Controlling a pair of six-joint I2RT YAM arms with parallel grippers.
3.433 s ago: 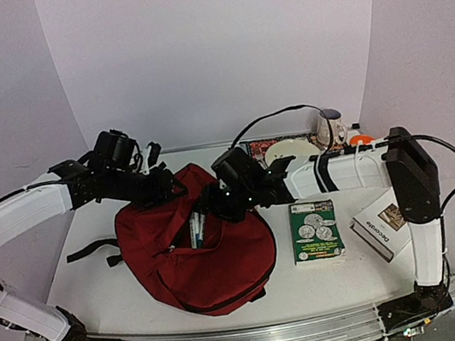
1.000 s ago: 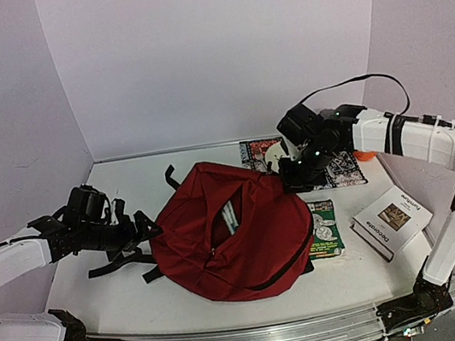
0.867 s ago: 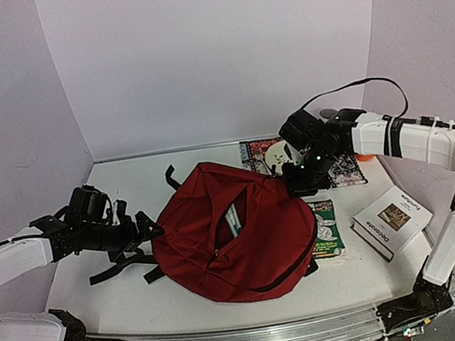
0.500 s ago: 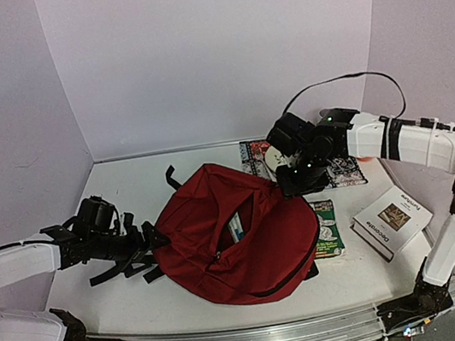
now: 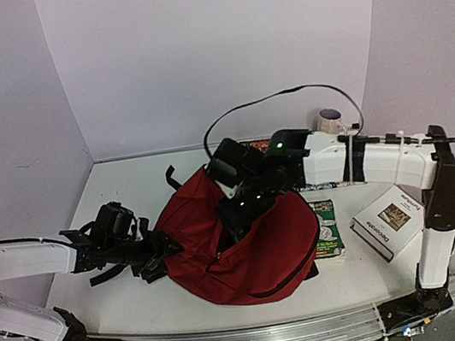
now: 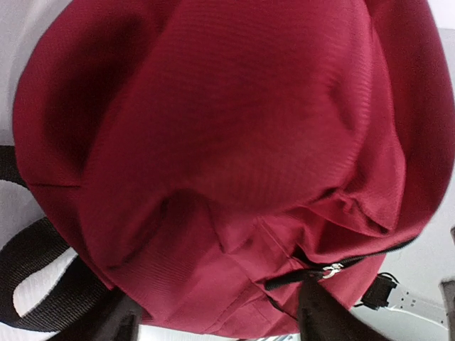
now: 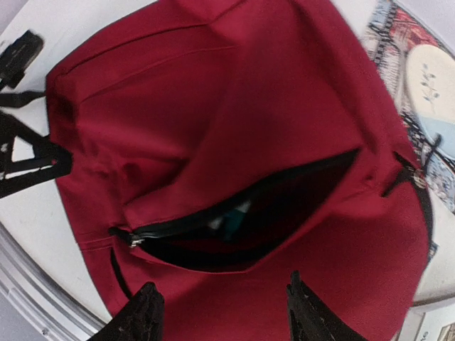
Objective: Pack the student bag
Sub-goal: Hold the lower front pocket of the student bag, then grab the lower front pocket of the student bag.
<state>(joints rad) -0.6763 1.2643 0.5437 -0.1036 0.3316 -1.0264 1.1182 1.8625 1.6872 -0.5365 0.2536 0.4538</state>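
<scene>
The student bag (image 5: pixel 252 240), dark red with black straps, lies in the middle of the table with its black zipper partly open. My left gripper (image 5: pixel 156 255) is open at the bag's left side. In the left wrist view the gripper (image 6: pixel 220 321) has red fabric between its spread fingers, and the zipper pull (image 6: pixel 330 270) is by the right finger. My right gripper (image 5: pixel 238 208) hovers over the bag, open and empty. In the right wrist view the gripper (image 7: pixel 224 316) is just above the dark zipper opening (image 7: pixel 270 202), where a teal and white item (image 7: pixel 231 217) shows inside.
A green book (image 5: pixel 327 228) lies against the bag's right side. A white book (image 5: pixel 389 223) lies further right. A patterned mat with a plate on it (image 7: pixel 426 92) is behind the bag. A cup (image 5: pixel 329 120) stands at the back. Black straps (image 5: pixel 109 271) trail left.
My right arm has swung left from the back right to above the bag's opening. My left gripper has moved right, up against the bag's left side.
</scene>
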